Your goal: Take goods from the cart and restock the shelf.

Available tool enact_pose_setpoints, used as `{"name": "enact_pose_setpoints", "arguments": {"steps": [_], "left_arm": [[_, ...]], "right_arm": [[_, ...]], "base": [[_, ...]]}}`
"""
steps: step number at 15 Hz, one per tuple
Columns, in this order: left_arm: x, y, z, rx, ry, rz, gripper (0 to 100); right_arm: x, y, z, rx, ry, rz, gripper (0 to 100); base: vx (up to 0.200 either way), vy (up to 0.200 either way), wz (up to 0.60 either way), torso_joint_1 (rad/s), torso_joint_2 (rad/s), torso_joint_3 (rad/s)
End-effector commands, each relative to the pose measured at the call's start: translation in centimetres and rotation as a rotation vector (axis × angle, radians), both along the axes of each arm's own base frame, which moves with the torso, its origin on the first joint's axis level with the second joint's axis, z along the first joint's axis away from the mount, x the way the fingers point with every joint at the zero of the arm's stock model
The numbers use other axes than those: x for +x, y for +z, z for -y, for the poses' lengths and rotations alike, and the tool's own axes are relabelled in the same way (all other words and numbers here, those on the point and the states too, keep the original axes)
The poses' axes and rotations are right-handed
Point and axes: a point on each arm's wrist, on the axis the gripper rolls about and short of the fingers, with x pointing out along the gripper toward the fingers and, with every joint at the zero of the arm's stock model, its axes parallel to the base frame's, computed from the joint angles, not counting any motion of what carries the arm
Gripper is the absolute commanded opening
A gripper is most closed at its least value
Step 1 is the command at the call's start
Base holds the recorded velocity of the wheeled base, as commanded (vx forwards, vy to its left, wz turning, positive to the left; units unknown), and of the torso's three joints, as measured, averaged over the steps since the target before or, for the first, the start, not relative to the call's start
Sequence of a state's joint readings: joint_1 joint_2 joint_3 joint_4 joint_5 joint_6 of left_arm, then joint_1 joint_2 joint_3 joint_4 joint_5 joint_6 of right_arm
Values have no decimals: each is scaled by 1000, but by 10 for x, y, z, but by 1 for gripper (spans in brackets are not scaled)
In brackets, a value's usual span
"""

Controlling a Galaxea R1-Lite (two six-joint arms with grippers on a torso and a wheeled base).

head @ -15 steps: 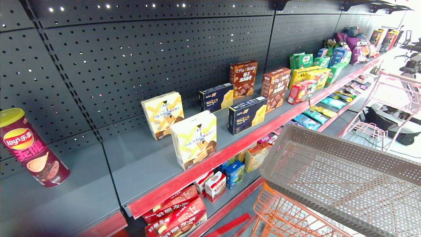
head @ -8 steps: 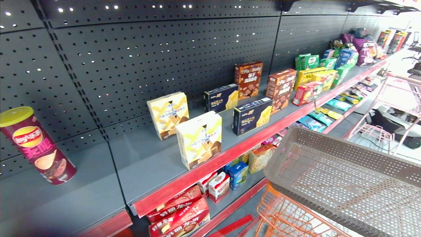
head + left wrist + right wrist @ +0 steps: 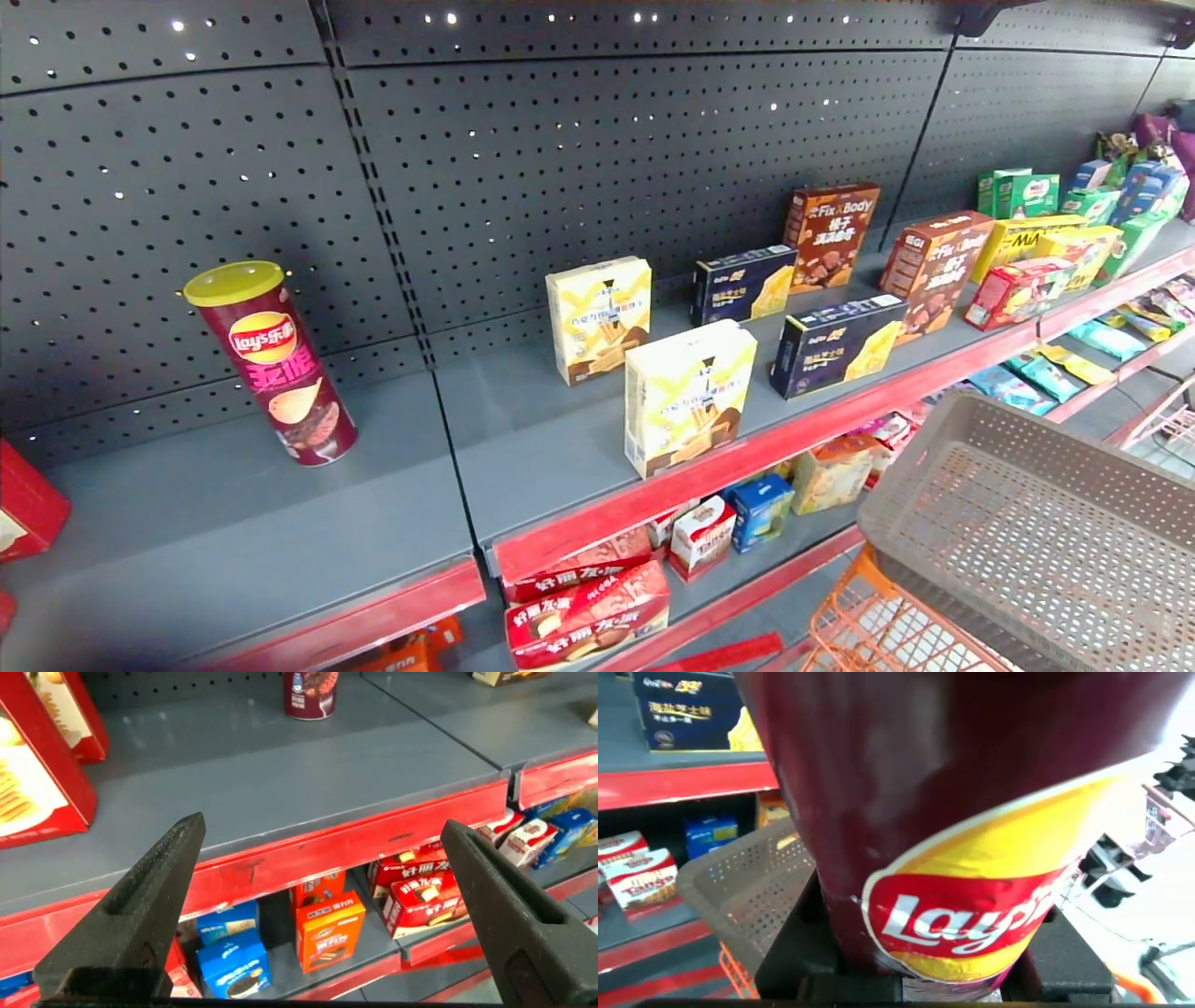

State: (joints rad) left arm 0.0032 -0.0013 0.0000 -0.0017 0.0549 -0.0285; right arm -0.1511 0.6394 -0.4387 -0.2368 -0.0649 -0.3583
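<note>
**Right hand grips a chip can, left hand spread**

The right hand (image 3: 924, 975) is clamped on a maroon chip can (image 3: 915, 803). Its dark fingers (image 3: 792, 952) show on either side, and the can's ends are cut off. The grey cart basket (image 3: 738, 891) lies beyond. The left hand (image 3: 318, 910), spread wide apart, faces the shelf (image 3: 280, 775), where a second chip can (image 3: 271, 364) stands upright.

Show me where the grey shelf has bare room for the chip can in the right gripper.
Widest bare patch: shelf between the red box and standing chip can, running forward to the red edge. Another lies between that can and the cream boxes. Rightward, boxes crowd together. The held can should fit either.
</note>
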Motion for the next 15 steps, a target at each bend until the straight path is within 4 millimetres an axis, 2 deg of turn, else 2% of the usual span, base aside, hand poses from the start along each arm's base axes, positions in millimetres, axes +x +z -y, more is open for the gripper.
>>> {"name": "enact_pose_setpoints", "arguments": {"steps": [1, 2, 7, 13, 15], "left_arm": [[0, 0, 0, -1, 0, -1, 100], [0, 0, 0, -2, 2, -1, 100], [0, 0, 0, -5, 6, -1, 100], [0, 0, 0, -4, 3, -1, 100], [0, 0, 0, -4, 3, -1, 100]], "right_arm": [[0, 1, 0, -1, 0, 5, 0], [0, 1, 0, -1, 0, 5, 0], [-1, 3, 0, -3, 1, 13, 0], [0, 3, 0, -2, 1, 10, 0], [-1, 3, 0, -2, 1, 11, 0]], "base": [[0, 0, 0, 0, 0, 0], [0, 0, 0, 0, 0, 0], [-200, 0, 0, 7, 5, 4], [0, 0, 0, 0, 0, 0], [0, 0, 600, 2, 0, 0]]}}
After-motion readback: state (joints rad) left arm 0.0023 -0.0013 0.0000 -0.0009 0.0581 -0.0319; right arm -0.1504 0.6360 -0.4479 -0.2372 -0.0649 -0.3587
